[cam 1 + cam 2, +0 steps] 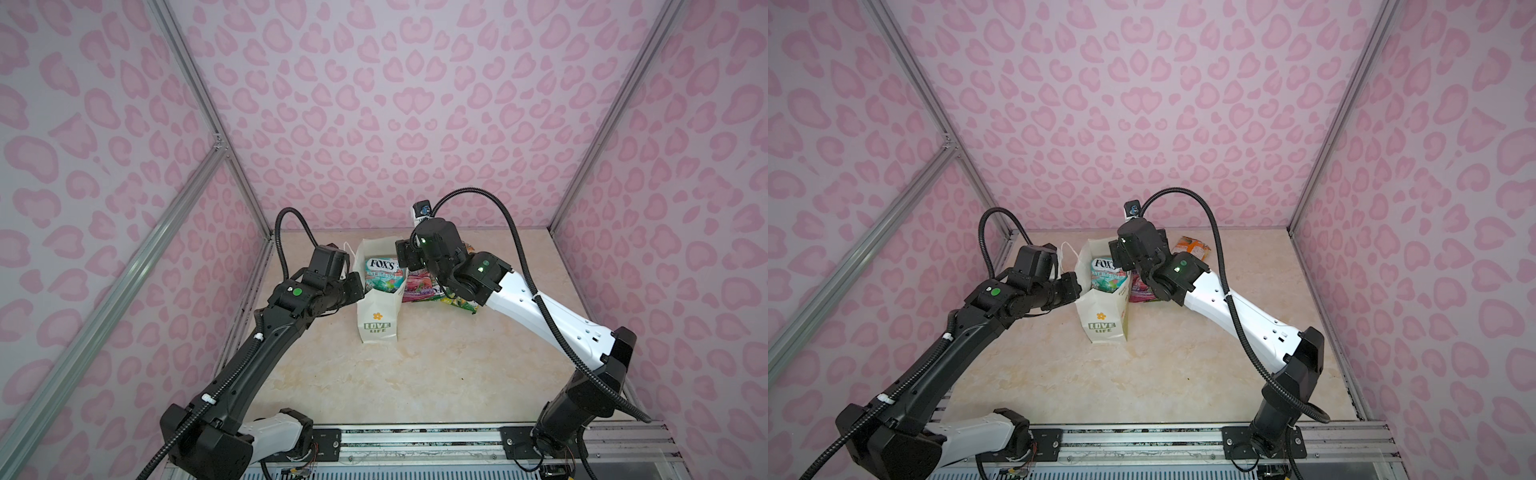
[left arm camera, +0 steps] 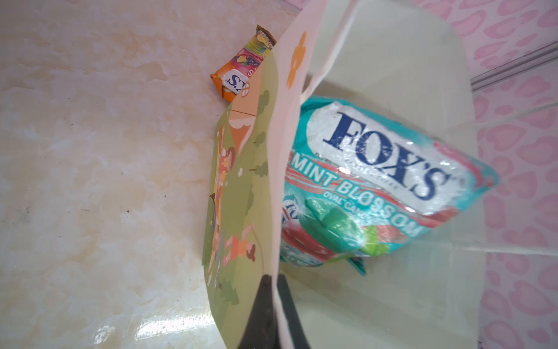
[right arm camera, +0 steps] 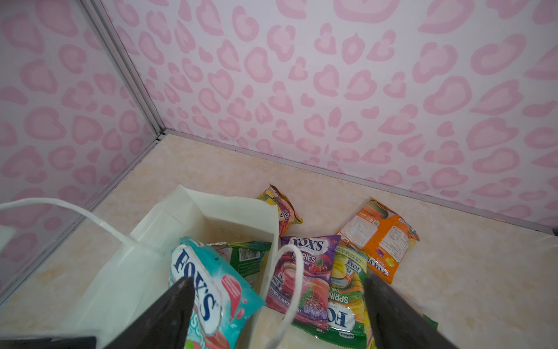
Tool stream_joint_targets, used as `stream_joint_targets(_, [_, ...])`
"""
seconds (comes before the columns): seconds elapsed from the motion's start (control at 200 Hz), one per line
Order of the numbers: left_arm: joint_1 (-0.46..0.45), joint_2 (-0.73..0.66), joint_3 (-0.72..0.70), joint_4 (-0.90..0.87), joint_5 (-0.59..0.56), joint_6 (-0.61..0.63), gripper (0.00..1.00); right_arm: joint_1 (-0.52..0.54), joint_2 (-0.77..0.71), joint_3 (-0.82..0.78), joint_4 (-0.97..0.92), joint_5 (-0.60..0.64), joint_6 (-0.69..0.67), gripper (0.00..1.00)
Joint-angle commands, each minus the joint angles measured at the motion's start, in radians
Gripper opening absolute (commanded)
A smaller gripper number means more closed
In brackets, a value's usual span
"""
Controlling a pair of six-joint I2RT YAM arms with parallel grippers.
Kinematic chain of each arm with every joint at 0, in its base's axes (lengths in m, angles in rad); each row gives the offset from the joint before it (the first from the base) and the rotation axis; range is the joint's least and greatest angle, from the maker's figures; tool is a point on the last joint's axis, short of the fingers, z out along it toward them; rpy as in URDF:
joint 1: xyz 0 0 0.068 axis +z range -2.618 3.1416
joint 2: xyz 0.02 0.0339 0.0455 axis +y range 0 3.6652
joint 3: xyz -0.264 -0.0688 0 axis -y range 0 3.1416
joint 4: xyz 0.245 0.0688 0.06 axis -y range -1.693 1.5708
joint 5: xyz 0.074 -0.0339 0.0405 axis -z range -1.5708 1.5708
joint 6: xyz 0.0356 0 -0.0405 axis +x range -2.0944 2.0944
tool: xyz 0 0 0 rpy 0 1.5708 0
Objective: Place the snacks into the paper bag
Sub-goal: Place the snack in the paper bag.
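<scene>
Pinching bag rim: left tool, mouth held open. Right tool spread over mouth, empty; teal packet leans inside bag. Purple packet flat on tabletop just beside bag, right arm's side, long axis roughly toward right tool, the nearer one.

Both my arms are mounted on the aluminium base rail. My left arm wears a white shell just beside the rail. Its links away from the rail are long and black, with two white cable ties and, farthest from the rail, a round green dot. My right arm stands on a black plate screwed to the rail. It is black near the rail, then comes a white tapered link with small holes, then black joints showing two green lights. A black ribbed cable loops along each arm. The fingers of my right gripper are plain black wedges.
</scene>
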Motion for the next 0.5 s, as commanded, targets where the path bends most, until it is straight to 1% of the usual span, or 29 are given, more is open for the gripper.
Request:
stream_joint_targets(0.0, [-0.003, -0.006, 0.013, -0.030, 0.014, 0.010, 0.03, -0.013, 0.021, -0.017, 0.005, -0.048, 0.040, 0.83])
stream_joint_targets(0.055, [-0.004, -0.002, 0.013, -0.039, -0.011, 0.005, 0.03, -0.018, 0.027, -0.026, 0.023, -0.070, 0.050, 0.75])
stream_joint_targets(0.13, [-0.003, 0.015, 0.020, -0.062, -0.044, -0.001, 0.03, -0.018, 0.037, -0.020, 0.026, -0.093, 0.051, 0.59])
stream_joint_targets(0.165, [-0.002, 0.022, 0.022, -0.065, -0.050, -0.004, 0.03, -0.018, 0.038, -0.019, 0.029, -0.110, 0.051, 0.49])
stream_joint_targets(0.26, [-0.004, 0.035, 0.031, -0.066, -0.037, -0.006, 0.03, -0.015, 0.029, -0.020, 0.041, -0.139, 0.047, 0.17])
stream_joint_targets(0.3, [-0.004, 0.032, 0.033, -0.062, -0.033, -0.006, 0.03, -0.016, 0.022, -0.021, 0.045, -0.152, 0.044, 0.06])
stream_joint_targets(0.33, [-0.006, 0.026, 0.033, -0.061, -0.038, -0.006, 0.03, -0.015, 0.017, -0.021, 0.048, -0.160, 0.041, 0.00])
stream_joint_targets(0.495, [-0.006, -0.003, 0.014, -0.067, -0.112, -0.013, 0.03, -0.009, -0.030, -0.047, 0.090, -0.213, 0.017, 0.00])
